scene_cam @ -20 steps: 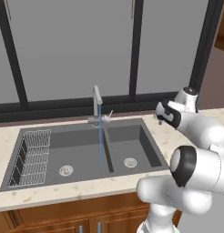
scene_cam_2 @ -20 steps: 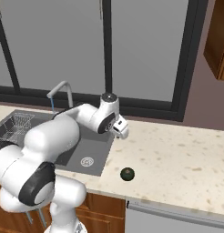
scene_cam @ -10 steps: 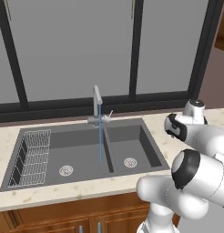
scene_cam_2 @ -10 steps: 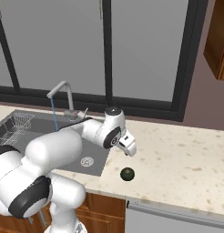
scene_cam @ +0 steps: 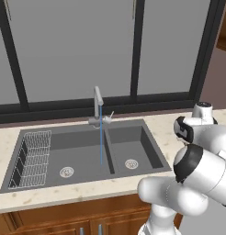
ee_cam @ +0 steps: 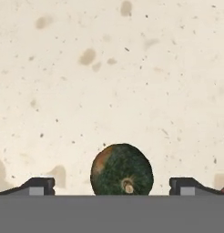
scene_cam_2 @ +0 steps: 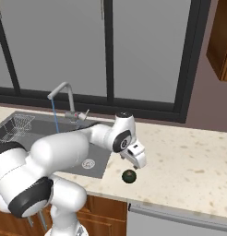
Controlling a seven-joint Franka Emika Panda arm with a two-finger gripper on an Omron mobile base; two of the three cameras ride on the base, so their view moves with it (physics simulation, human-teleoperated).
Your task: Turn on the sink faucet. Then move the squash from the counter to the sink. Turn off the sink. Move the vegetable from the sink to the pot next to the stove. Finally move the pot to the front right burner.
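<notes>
Squash (ee_cam: 122, 169) sits on worktop (ee_cam: 132, 82) directly below end effector (scene_cam_2: 135, 161), centred between its wide-apart fingers (ee_cam: 38, 185) with water running from faucet (scene_cam: 98, 106), so drop straight down, keep it centred, then close gently.

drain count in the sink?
2. One drain in the left basin of the sink, near the wire rack; the other drain in the right basin.
</notes>
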